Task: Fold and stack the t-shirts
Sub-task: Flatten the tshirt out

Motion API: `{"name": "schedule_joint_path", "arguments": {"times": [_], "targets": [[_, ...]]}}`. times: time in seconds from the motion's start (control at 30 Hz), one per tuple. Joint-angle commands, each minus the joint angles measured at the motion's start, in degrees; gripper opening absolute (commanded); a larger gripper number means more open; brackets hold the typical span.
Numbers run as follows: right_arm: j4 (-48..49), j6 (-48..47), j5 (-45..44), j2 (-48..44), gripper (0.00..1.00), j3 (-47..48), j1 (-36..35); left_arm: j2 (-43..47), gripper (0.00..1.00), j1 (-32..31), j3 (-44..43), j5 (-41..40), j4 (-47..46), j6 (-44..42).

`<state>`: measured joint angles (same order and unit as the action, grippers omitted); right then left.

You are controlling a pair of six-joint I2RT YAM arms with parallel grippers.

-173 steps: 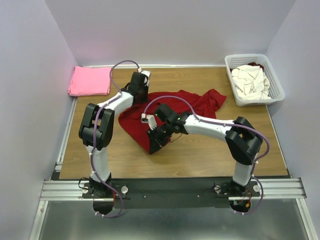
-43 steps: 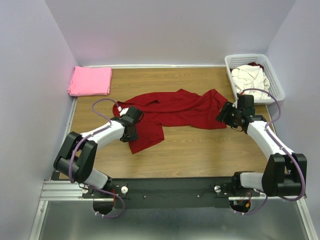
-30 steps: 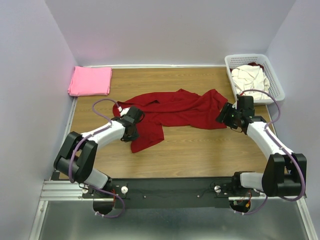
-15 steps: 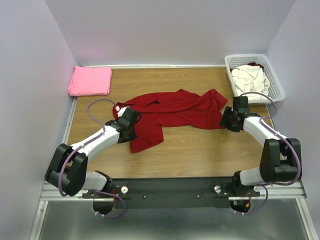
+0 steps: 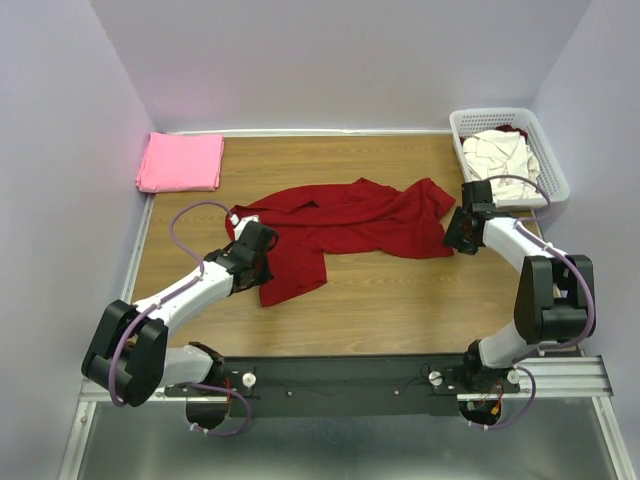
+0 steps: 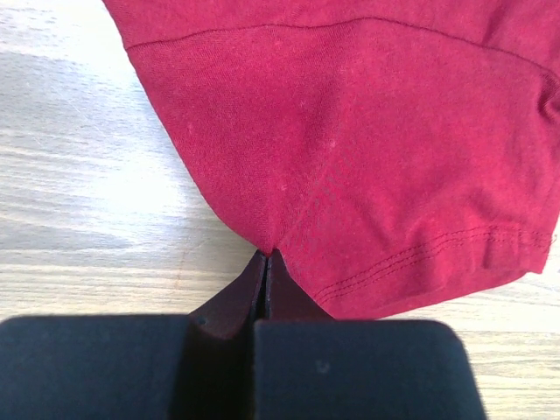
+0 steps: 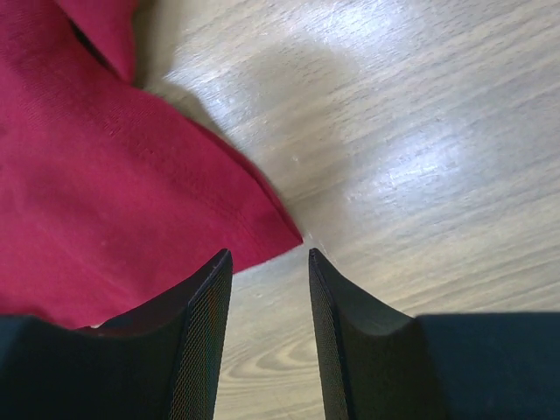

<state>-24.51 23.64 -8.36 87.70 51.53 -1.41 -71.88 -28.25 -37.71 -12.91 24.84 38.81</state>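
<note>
- The dark red t-shirt [image 5: 345, 222] lies unfolded and rumpled near the middle of the wooden surface [image 5: 420, 300]. It is drawn out into a band whose long axis runs left to right, with the right end slightly farther from the arm bases.
- At the band's left end a broad flap [image 5: 295, 272] turns toward the near edge. The right end fans out into a wider lobe with a corner pointing at the right arm.
- The left end effector [image 5: 258, 258] sits at the left end of that shirt. In the left wrist view the left end effector [image 6: 265, 259] has its fingers pressed together on the cloth's edge beside a stitched hem, and creases radiate from the pinch.
- The right end effector [image 5: 463, 232] is low at the shirt's right corner. In the right wrist view the right end effector [image 7: 267, 261] has its fingers parted. The pointed corner of the dark red t-shirt [image 7: 105, 201] lies just ahead of the gap, and one finger is over red cloth; nothing is clamped.
- The bright pink t-shirt [image 5: 181, 162] lies folded flat as a neat rectangle in the far left corner, well apart from the red one.
- Cream-white t-shirts [image 5: 500, 162] are heaped in the white basket [image 5: 470, 122] at the far right corner.
</note>
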Motion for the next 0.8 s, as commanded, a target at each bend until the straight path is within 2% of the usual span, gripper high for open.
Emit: {"name": "schedule_joint_path", "arguments": {"times": [0.0, 0.5, 0.77], "targets": [[-1.50, 1.41, -1.40, 3.79, 0.47, 2.08, -0.26, 1.48, 0.00, -0.31, 0.89, 1.04, -2.08, -0.93], [-1.50, 0.45, -3.50, 8.89, 0.47, -0.73, -0.26, 1.04, 0.00, -0.23, 1.24, 1.74, -3.13, -1.28], [-1.50, -0.35, -3.15, 9.86, 0.46, 0.85, -0.26, 1.48, 0.00, -0.23, 1.33, 1.66, -3.13, -1.28]]}}
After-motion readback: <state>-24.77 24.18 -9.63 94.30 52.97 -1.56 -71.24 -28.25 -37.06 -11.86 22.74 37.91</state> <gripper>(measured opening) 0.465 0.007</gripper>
